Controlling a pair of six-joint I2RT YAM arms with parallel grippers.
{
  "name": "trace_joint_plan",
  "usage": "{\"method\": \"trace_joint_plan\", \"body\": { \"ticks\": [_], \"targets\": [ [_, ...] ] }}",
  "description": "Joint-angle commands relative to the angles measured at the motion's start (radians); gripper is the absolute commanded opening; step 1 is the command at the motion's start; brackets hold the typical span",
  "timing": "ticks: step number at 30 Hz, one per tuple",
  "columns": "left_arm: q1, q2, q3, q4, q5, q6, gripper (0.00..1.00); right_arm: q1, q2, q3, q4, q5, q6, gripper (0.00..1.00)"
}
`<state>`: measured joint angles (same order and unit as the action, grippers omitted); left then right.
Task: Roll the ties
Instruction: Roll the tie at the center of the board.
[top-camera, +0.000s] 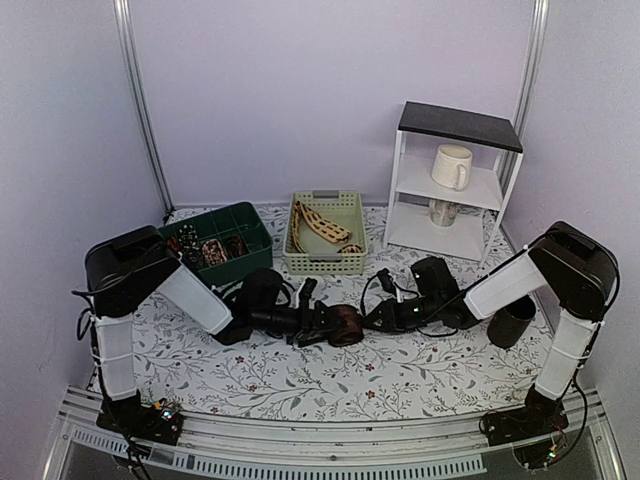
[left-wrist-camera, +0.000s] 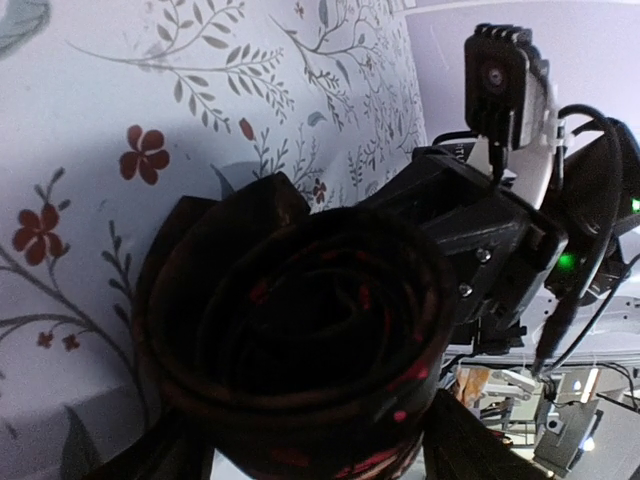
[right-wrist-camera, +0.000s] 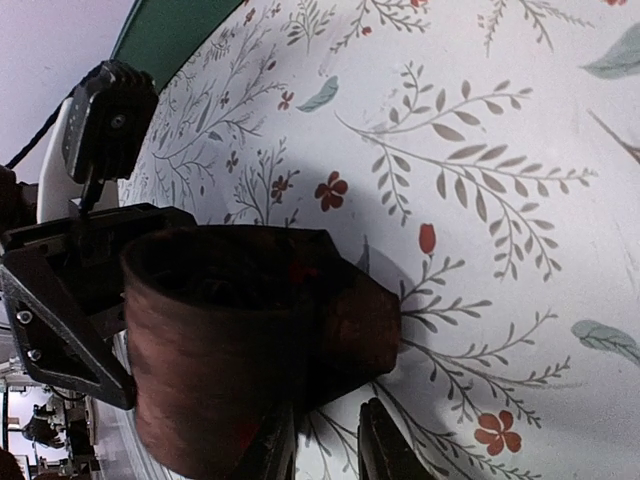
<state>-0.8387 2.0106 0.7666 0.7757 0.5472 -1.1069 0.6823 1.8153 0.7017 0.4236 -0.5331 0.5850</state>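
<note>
The dark tie (top-camera: 346, 325) lies coiled mid-table (top-camera: 300, 385), the left claw (top-camera: 326, 328) closing on its sides. Being soft and springy, it likely unwinds, so pinch across the loose tail. The right claw's (top-camera: 379, 318) grip is unclear.

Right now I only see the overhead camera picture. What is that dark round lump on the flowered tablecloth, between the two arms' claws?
Observer: The left wrist camera shows it end-on: a dark brown-black fabric necktie wound into a spiral coil, with small red flecks.
Visitor: Is it wound up all the way?
Observer: Not quite. The right wrist camera shows a short flap end sticking out from the coil's side.
Visitor: And which claw has hold of it?
Observer: The left gripper is still closing on it. In its own camera its fingers sit on either side of the coil.
</note>
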Motion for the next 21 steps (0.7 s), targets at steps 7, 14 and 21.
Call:
{"method": "trace_joint_plan", "body": {
  "ticks": [7,14,21],
  "targets": [
    [-0.023,0.071,0.037,0.050,-0.042,-0.049,0.69,-0.004,-0.005,-0.050,0.037,0.016,-0.007,0.24],
    [-0.017,0.064,0.039,0.072,-0.049,-0.059,0.68,-0.008,-0.025,-0.039,-0.013,0.033,0.027,0.23],
    [-0.013,0.051,0.062,-0.004,-0.055,-0.020,0.64,-0.010,-0.217,-0.025,-0.162,0.079,0.136,0.37]
  ]
}}
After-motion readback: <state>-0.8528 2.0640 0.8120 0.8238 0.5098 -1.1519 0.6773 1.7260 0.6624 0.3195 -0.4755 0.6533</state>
